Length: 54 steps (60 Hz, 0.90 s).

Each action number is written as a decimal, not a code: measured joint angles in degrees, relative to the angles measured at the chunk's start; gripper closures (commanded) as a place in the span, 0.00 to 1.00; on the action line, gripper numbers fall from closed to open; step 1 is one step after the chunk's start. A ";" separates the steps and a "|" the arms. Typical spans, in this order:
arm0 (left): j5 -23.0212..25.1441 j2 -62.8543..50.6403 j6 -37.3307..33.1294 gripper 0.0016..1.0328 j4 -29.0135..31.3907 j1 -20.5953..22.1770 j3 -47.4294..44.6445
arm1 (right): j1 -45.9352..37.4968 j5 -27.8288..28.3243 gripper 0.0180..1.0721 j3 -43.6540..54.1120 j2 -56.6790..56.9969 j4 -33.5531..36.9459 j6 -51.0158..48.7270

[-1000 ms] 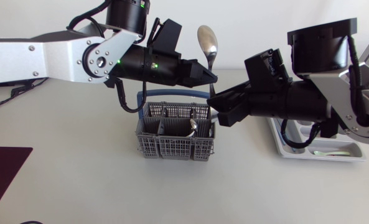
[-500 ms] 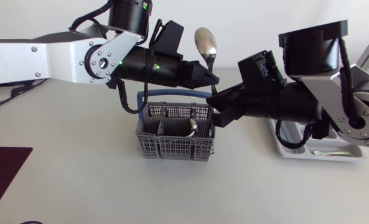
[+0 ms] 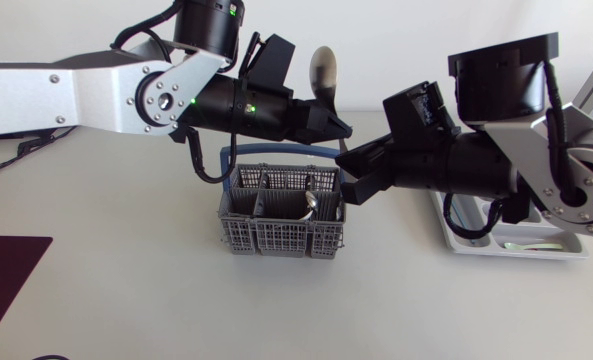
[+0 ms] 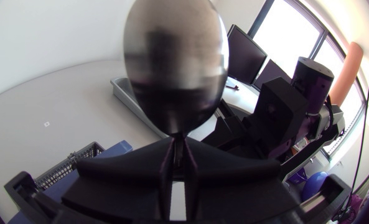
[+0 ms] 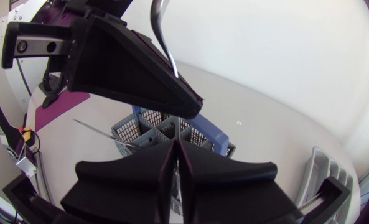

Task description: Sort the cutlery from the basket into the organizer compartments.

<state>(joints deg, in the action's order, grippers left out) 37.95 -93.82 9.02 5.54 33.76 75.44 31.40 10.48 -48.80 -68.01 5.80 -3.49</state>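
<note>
Two claws: the left claw (image 3: 342, 127) and the right claw (image 5: 175, 146) hang nose to nose directly above the basket (image 3: 281, 215). The right tip sits just under and beside the left one.
Spoon (image 3: 322, 70): in the air over the basket's far rim, well clear of the grid.
Spoon's axis: upright, with the bowl pointing up and away from the basket and the handle running down through the left claw.
Left claw: clamped on the upper handle from two sides.
Right claw: fingers pressed together, the end of the handle between them.
Deciding relation: the handle runs down into the right claw's tip, which is closed on it.
Nearer arm: the right, which is also the arm on the organizer's side.
Organizer (image 3: 516, 245): on the surface (image 3: 126, 300) beyond the basket's right-arm side, well apart from it.
Likely next: a handover, for which the left claw would have to part its fingers first.
Basket contents: a second spoon (image 3: 311, 203), bowl up.
</note>
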 measured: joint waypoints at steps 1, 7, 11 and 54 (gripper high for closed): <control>0.02 0.00 0.00 0.85 0.02 0.00 0.00 | 0.00 0.04 0.94 0.00 0.00 0.02 0.00; 0.20 0.00 0.07 0.56 0.17 0.00 0.00 | 0.00 0.68 0.94 0.00 0.00 0.37 -0.02; 0.24 0.02 0.04 0.34 0.00 0.07 0.00 | 0.24 2.16 0.94 0.00 -0.02 0.68 -0.02; -8.79 5.09 -10.45 0.05 8.52 -3.39 -1.20 | -12.57 -3.61 0.94 0.00 -0.09 3.50 -0.90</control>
<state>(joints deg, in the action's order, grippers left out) 29.17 -88.73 -1.43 14.06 30.37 74.24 18.83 6.87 -48.80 -68.10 9.30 -4.38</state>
